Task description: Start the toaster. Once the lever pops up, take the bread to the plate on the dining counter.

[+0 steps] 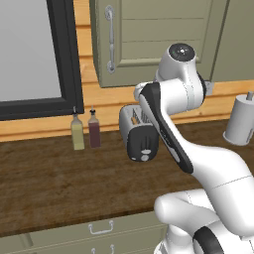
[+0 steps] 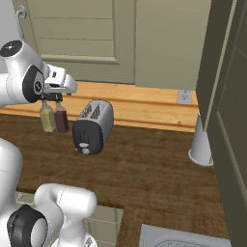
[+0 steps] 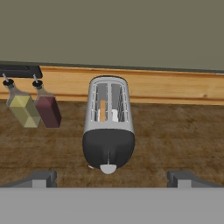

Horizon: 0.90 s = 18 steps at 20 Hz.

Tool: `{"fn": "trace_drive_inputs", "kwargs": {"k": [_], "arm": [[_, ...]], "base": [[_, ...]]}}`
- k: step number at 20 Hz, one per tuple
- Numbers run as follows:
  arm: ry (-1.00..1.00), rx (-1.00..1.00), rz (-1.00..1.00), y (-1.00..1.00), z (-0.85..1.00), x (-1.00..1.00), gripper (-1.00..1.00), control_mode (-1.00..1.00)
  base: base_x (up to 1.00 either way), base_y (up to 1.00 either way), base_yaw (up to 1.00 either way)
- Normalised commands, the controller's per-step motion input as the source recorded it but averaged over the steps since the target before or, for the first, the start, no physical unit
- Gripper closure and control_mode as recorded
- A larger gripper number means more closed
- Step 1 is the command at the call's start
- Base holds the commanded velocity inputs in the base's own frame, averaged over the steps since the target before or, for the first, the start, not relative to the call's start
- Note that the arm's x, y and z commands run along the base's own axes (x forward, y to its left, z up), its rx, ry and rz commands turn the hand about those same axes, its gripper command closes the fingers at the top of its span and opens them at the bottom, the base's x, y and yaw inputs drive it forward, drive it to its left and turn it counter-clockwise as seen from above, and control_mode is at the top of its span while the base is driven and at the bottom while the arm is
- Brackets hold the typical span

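Silver-bodied, the toaster (image 3: 108, 127) stands on the dark wood worktop (image 1: 44, 183) with its rounded black end face turned toward the robot and its far end toward the pale wooden backsplash (image 3: 175, 87). The pale round knob (image 3: 108, 168) sits at the bottom of that black face. The lever (image 3: 108, 156) is barely resolved as a thin dark tab on the centre line just above the knob; its height along the slot cannot be told. In the hand view, the bread (image 3: 102, 110) shows as an orange-brown edge inside the left slot, sunk below the slot rim. The gripper (image 3: 111, 178) hangs above the worktop on the robot's side of the toaster, with its two dark fingertips (image 3: 41, 178) spread wide and nothing between them. In that view the toaster lies on the centre line between the jaws, with the black face just ahead of the fingertip line and well clear of either tip. No contact is visible between the fingers and the toaster. In the right base view the hand (image 2: 55, 89) is held up and to the left of the toaster (image 2: 92, 126), apart from it. Two small bottles, one yellow (image 3: 22, 108) and one dark red (image 3: 47, 109), stand just beside each other on the worktop to the toaster's left, near the backsplash.
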Motion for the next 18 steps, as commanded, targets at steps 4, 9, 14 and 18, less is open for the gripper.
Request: {"fn": "trace_drive_inputs", "kwargs": {"k": [4,9,14,18], "arm": [[0.00,0.00,0.00,0.00,0.00,0.00,-1.00,-1.00],[0.00,0.00,0.00,0.00,0.00,0.00,-1.00,-1.00],[0.00,0.00,0.00,0.00,0.00,0.00,-1.00,-1.00],[0.00,0.00,0.00,0.00,0.00,0.00,-1.00,-1.00]], "base": [[0.00,0.00,0.00],[0.00,0.00,0.00],[0.00,0.00,0.00],[0.00,0.00,0.00]]}}
